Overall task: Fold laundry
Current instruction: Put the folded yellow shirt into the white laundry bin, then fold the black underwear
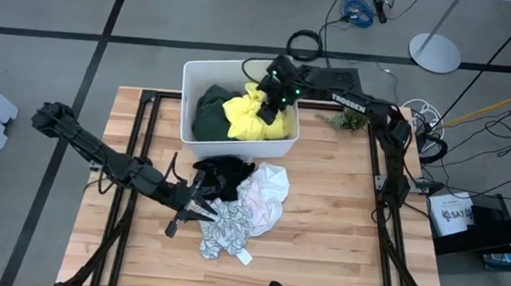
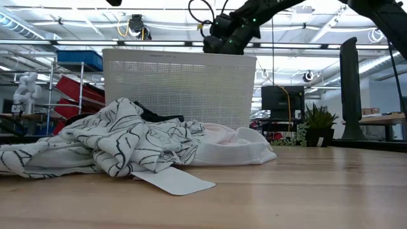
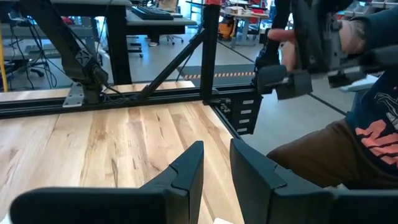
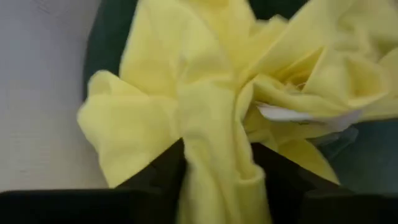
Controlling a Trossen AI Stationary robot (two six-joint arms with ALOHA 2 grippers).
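Right gripper (image 4: pixel 217 163) over white bin (image 1: pixel 199 73), fingers partly open, yellow garment (image 4: pixel 211 93) bunched between them, grip uncertain

Soft matt yellow cloth (image 4: pixel 211 124) bunched between the right gripper (image 4: pixel 217 168) fingers, white perforated plastic bin (image 2: pixel 178 86) beneath it, pale varnished wood table (image 1: pixel 332 213), patterned crumpled cloth (image 2: pixel 121 143), dark metal frame (image 3: pixel 124 102).

overhead looking down, low level view, both share bin (image 1: pixel 237 142)

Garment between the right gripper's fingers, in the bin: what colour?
Bright yellow garment; the right wrist view shows it best, bunched between the right gripper fingers.
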